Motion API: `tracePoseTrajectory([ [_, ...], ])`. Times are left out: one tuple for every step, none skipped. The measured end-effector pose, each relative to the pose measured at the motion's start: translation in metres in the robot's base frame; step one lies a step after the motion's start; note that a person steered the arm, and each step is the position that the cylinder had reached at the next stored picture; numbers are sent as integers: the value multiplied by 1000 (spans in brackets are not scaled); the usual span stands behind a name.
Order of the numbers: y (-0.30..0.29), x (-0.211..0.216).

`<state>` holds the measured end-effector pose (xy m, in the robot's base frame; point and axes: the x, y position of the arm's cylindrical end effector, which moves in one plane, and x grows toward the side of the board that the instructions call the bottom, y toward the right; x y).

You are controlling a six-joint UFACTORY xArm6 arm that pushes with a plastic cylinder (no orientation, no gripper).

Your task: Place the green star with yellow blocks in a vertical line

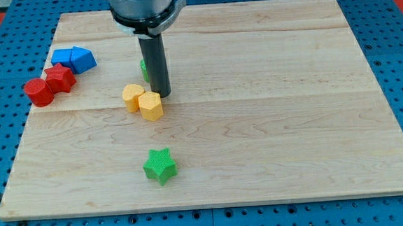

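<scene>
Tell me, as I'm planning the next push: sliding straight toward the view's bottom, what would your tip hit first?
Probably the right yellow block, right beside my tip; it might only graze its edge, since depth is unclear. The green star lies further down.

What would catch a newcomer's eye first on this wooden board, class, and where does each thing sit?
The dark rod comes down from the view's top, and my tip rests right beside the two yellow blocks left of the board's middle, partly hiding a green block behind it. The green star sits alone below them, toward the view's bottom. Red blocks and blue blocks cluster at the view's left edge.
</scene>
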<state>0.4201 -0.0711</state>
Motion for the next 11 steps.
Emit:
tracePoseTrajectory([
  [0, 18],
  [0, 41],
  [0, 63],
  [8, 72],
  [63, 67],
  [77, 111],
  [55, 117],
  [46, 131],
  [23, 131],
  [5, 131],
  [-2, 129],
])
